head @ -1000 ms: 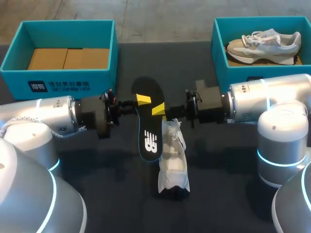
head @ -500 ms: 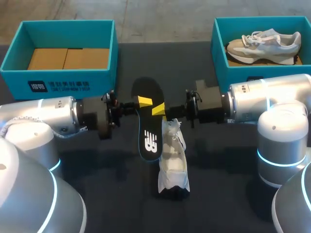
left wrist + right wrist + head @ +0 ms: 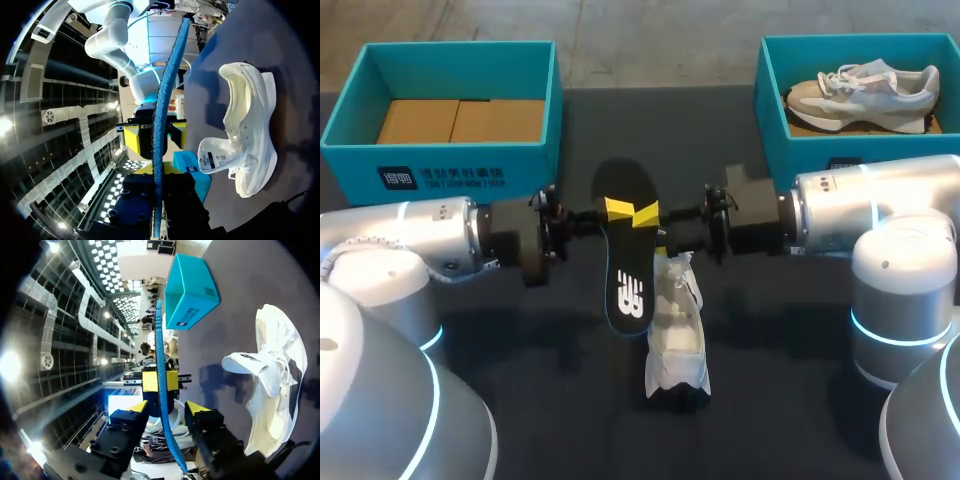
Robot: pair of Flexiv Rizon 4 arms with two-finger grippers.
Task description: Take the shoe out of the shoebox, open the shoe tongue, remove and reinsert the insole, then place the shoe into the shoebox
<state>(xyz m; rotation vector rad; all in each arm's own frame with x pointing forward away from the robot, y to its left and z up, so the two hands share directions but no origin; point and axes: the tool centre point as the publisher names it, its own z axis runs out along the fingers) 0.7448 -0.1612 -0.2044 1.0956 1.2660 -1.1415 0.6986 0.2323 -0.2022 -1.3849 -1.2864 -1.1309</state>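
The black insole (image 3: 625, 260) is held level over the table's middle, its near end beside the white shoe (image 3: 677, 335), which stands on its sole with the tongue pulled out. My left gripper (image 3: 618, 208) is shut on the insole's far part from the left. My right gripper (image 3: 653, 224) faces it from the right, open. In the right wrist view the right gripper (image 3: 167, 409) has its yellow tips apart on either side of the insole's edge (image 3: 159, 340), with the left gripper (image 3: 160, 381) clamped on it just ahead. The left wrist view shows the shoe (image 3: 247, 130) beside the insole (image 3: 162, 100).
A teal shoebox (image 3: 440, 160) with cardboard inside stands at the back left. A second teal box (image 3: 775, 120) at the back right holds a grey and beige sneaker (image 3: 865, 90). Both arms' bodies lie low across the table's sides.
My right gripper has opened and let go of the insole. The left gripper keeps its hold, and the insole has barely shifted.
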